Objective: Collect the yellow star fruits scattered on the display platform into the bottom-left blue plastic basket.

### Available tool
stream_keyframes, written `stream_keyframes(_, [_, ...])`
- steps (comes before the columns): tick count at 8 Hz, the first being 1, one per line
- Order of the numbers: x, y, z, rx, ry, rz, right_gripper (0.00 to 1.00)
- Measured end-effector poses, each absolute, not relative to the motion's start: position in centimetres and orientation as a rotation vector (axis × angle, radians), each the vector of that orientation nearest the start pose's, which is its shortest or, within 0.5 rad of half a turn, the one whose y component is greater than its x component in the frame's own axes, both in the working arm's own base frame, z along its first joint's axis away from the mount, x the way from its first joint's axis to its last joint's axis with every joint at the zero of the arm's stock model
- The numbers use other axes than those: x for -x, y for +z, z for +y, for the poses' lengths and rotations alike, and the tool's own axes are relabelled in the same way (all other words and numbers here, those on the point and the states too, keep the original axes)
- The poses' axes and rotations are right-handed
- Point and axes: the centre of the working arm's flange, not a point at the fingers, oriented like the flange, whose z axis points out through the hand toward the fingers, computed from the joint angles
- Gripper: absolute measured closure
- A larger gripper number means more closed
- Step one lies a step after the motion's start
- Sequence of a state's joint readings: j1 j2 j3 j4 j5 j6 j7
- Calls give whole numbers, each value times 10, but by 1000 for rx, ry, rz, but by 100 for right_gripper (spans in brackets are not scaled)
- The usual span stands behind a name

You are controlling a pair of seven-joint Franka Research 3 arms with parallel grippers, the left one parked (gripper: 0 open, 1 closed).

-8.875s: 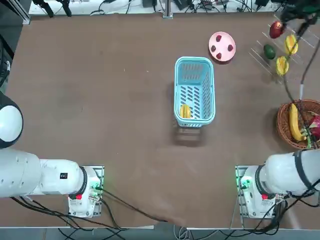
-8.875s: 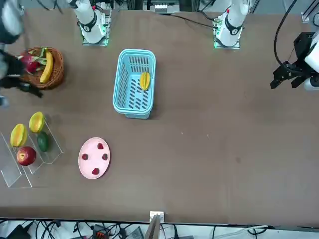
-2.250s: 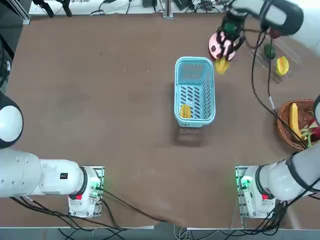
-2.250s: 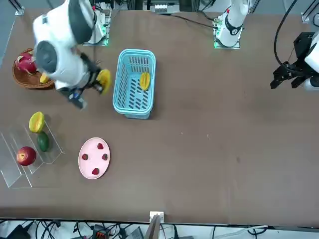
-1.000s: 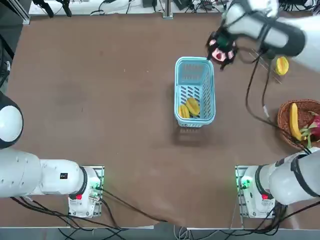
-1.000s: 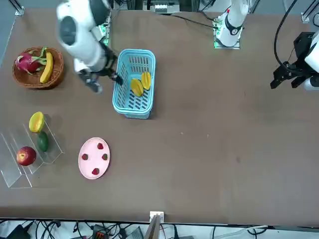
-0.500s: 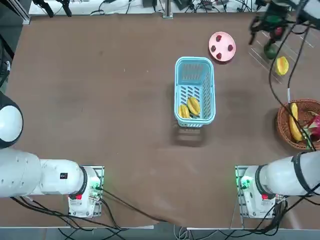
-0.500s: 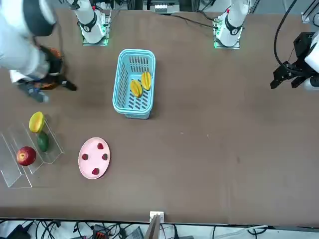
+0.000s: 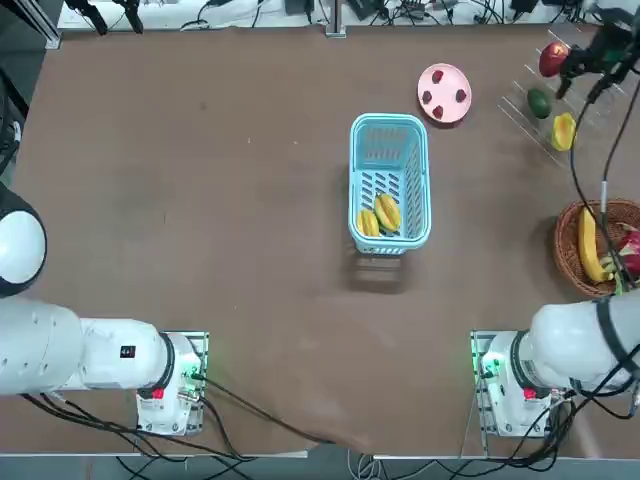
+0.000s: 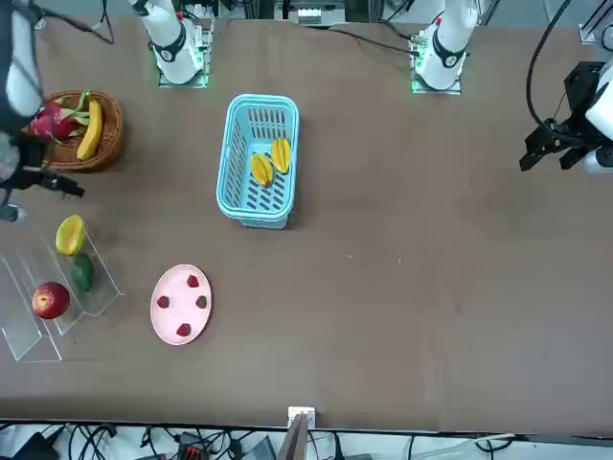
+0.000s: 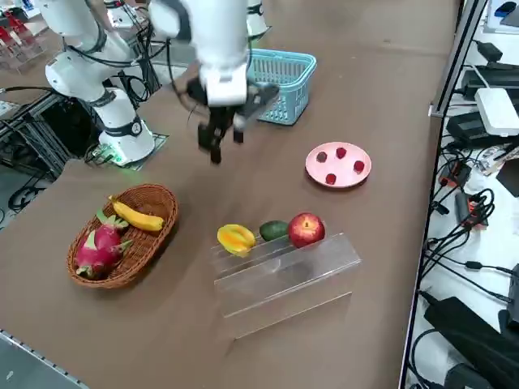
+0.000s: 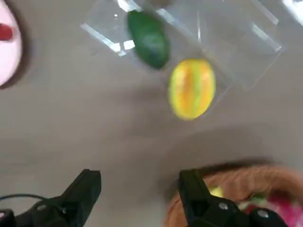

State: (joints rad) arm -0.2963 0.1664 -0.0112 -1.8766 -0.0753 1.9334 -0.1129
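Note:
Two yellow star fruits [image 9: 378, 217] lie inside the blue plastic basket [image 9: 389, 131] at mid-table. A third yellow star fruit [image 12: 191, 88] rests on the clear display platform [image 11: 284, 275], beside a green fruit [image 12: 149, 39] and a red apple [image 11: 306, 228]. My right gripper [image 12: 141, 194] hovers open and empty above the table, between the platform and the wicker basket, a short way from that star fruit [image 10: 70, 235]. In the right side view the gripper [image 11: 225, 143] hangs high above the table.
A wicker basket [image 9: 566, 250] with a banana and a dragon fruit sits near the table's right edge. A pink plate [image 9: 444, 80] with small red fruits lies between the blue basket and the platform. The platform stands close to the table's far right corner.
A second ago my open gripper was by the blue basket's far end, the second star fruit lying inside. It has swung right to the platform, still open.

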Motion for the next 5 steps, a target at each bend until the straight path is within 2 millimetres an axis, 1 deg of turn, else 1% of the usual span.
stream_keyframes(1, [-558,392,-219,3174,158,207,0])
stream_keyframes(2, [-555,371,-246,3179,121,181,0])
stream_keyframes(3, [-553,352,-261,3186,80,174,0])
stream_keyframes(5, [-552,330,-265,3200,5,175,0])
